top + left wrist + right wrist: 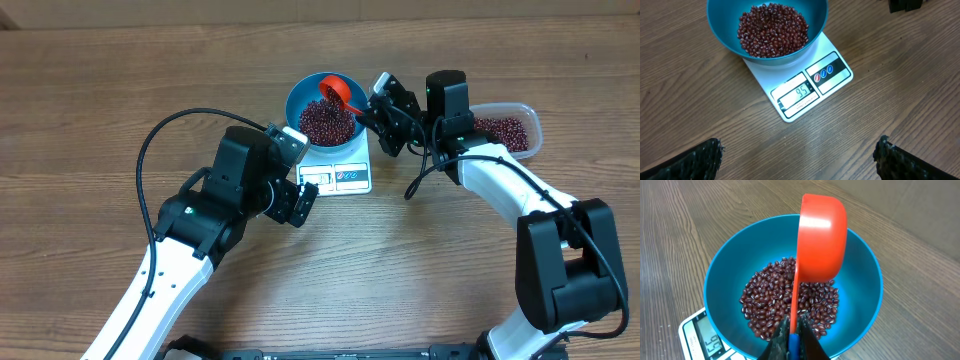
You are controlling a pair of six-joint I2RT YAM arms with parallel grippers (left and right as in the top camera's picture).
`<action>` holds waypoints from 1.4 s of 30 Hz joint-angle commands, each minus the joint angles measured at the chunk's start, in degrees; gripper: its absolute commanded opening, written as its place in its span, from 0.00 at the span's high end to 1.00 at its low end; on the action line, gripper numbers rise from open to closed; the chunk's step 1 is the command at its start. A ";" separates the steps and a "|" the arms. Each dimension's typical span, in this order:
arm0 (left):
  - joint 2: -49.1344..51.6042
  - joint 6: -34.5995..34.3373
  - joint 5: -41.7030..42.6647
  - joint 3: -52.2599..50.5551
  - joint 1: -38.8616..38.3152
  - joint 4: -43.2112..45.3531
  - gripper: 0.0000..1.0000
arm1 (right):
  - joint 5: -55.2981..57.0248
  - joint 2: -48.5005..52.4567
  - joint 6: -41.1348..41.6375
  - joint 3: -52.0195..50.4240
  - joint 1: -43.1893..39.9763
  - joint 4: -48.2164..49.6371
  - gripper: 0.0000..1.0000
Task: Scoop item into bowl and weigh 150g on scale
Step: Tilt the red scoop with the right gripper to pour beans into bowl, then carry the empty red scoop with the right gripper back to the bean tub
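Beans, small and dark red-brown, lie heaped in the blue bowl, which stands on the wooden table with everything else. The bowl sits on the white scale, covering the end away from the display, which reads 95. More beans fill the clear container beside the right arm. The left gripper hangs near the scale's display edge, its fingers spread wide with nothing between them. The right gripper is pinched tight on the handle of a red scoop, which is tipped over the bowl with its back turned upward.
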 commanded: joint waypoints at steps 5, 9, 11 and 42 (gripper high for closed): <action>0.31 -0.57 0.39 0.00 0.09 0.20 0.00 | 0.15 0.59 -11.50 0.26 0.15 0.52 0.96; 0.31 -0.57 0.39 0.00 0.09 0.20 0.00 | 0.15 0.59 -21.22 0.26 0.15 0.37 0.96; 0.31 -0.57 0.39 0.00 0.09 0.20 0.00 | 0.17 0.59 -24.70 0.26 0.15 0.37 0.96; 0.31 -0.57 0.39 0.00 0.09 0.20 0.00 | 38.03 -20.13 4.28 0.26 -8.83 -24.13 0.96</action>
